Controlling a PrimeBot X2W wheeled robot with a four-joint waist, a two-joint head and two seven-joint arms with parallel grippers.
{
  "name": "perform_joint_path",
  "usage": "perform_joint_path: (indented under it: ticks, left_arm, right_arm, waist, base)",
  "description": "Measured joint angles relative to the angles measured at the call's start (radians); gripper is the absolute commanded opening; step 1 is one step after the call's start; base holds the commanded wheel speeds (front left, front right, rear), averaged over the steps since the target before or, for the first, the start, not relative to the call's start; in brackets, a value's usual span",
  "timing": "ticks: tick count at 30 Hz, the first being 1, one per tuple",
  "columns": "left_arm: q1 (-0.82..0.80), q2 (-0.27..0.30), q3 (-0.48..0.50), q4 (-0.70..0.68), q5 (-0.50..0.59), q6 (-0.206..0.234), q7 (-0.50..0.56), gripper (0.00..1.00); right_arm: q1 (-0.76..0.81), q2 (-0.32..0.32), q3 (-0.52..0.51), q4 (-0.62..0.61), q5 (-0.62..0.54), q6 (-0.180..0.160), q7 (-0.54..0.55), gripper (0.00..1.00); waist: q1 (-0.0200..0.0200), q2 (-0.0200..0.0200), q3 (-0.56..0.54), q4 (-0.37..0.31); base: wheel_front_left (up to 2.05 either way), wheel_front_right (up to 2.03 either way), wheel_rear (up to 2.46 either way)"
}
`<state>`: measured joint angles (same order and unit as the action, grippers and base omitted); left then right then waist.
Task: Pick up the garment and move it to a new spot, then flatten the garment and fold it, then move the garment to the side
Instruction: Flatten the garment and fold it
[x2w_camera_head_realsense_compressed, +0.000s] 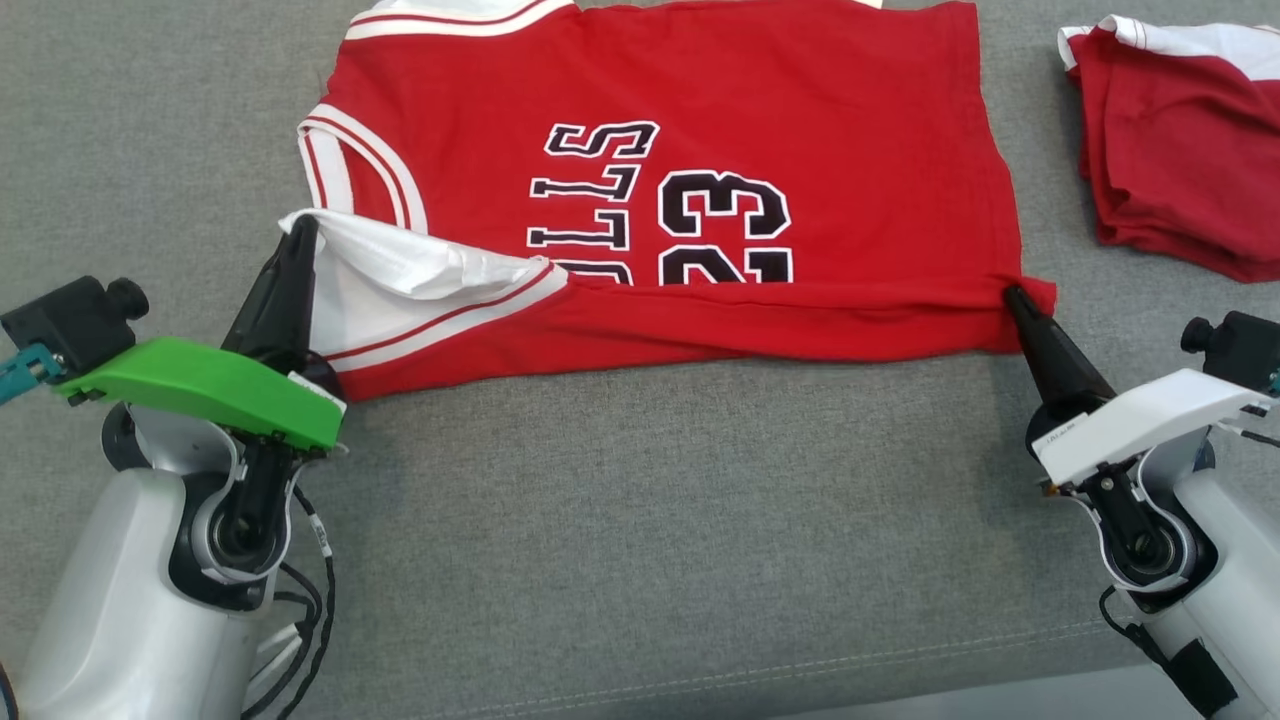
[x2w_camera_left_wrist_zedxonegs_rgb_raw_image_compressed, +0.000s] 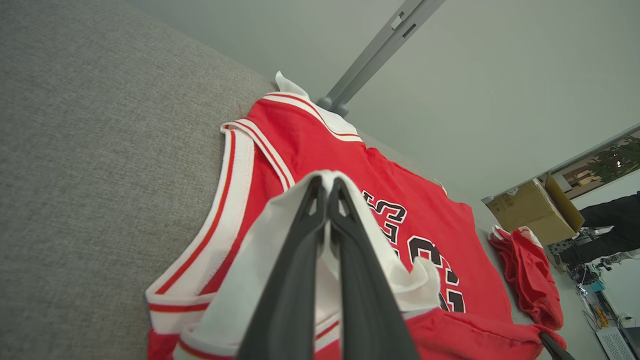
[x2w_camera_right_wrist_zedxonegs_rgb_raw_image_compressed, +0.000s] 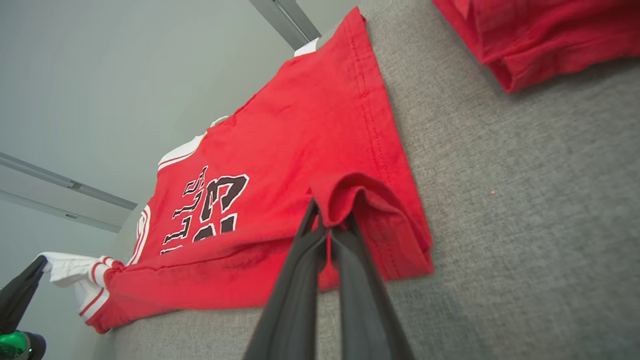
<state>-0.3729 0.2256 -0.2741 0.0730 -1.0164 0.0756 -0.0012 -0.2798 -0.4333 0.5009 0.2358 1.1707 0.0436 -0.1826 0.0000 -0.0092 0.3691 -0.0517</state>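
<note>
The garment (x2w_camera_head_realsense_compressed: 700, 120) is a red sleeveless jersey with white trim and black "23" lettering, spread on the grey cushion. Its near long edge is lifted and turned back over the body. My left gripper (x2w_camera_head_realsense_compressed: 302, 228) is shut on the garment's white-lined shoulder corner, held a little above the cushion; in the left wrist view the fingers (x2w_camera_left_wrist_zedxonegs_rgb_raw_image_compressed: 300, 260) pinch white fabric of the garment (x2w_camera_left_wrist_zedxonegs_rgb_raw_image_compressed: 310, 145). My right gripper (x2w_camera_head_realsense_compressed: 1012, 294) is shut on the red hem corner; the right wrist view shows the garment (x2w_camera_right_wrist_zedxonegs_rgb_raw_image_compressed: 300, 150) bunched at the gripper (x2w_camera_right_wrist_zedxonegs_rgb_raw_image_compressed: 329, 227).
A second red and white garment (x2w_camera_head_realsense_compressed: 1180, 140) lies folded at the far right of the cushion (x2w_camera_head_realsense_compressed: 640, 520). Bare grey cushion stretches in front of the jersey. A cardboard box (x2w_camera_left_wrist_zedxonegs_rgb_raw_image_compressed: 535, 212) and a person's dark sleeve (x2w_camera_left_wrist_zedxonegs_rgb_raw_image_compressed: 612, 220) sit beyond the cushion.
</note>
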Motion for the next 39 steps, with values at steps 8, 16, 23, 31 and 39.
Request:
perform_joint_path:
  ticks: [8, 16, 23, 31, 39]
  left_arm:
    - [-0.071, -0.014, -0.005, 0.079, 0.018, 0.000, -0.001, 0.00]
    - [-0.128, -0.017, -0.019, 0.147, 0.035, -0.012, 0.000, 0.00]
    - [-0.161, -0.022, -0.028, 0.211, 0.035, -0.040, -0.001, 1.00]
    - [-0.171, -0.030, -0.033, 0.280, 0.037, -0.078, -0.030, 1.00]
    - [-0.160, -0.002, -0.055, 0.307, 0.092, -0.103, -0.063, 1.00]
  right_arm:
    - [-0.067, 0.025, -0.010, 0.021, -0.001, -0.001, -0.001, 0.00]
    - [-0.126, 0.036, -0.009, 0.051, -0.014, -0.001, -0.003, 0.00]
    - [-0.144, 0.057, -0.009, 0.089, -0.020, 0.002, -0.012, 1.00]
    - [-0.164, 0.057, 0.007, 0.128, -0.080, 0.030, -0.037, 1.00]
    - [-0.158, 0.053, -0.001, 0.160, -0.099, 0.035, -0.048, 1.00]
  waist:
    - [0.0000, 0.0000, 0.036, -0.010]
    - [0.0001, 0.0000, 0.068, -0.013]
    - [0.0000, 0.0000, 0.076, -0.010]
    - [0.0000, 0.0000, 0.051, -0.004]
    - [0.0001, 0.0000, 0.003, 0.002]
  base:
    - [0.00, 0.00, 0.00]
    - [0.00, 0.00, 0.00]
    - [0.00, 0.00, 0.00]
    - [0.00, 0.00, 0.00]
    - [0.00, 0.00, 0.00]
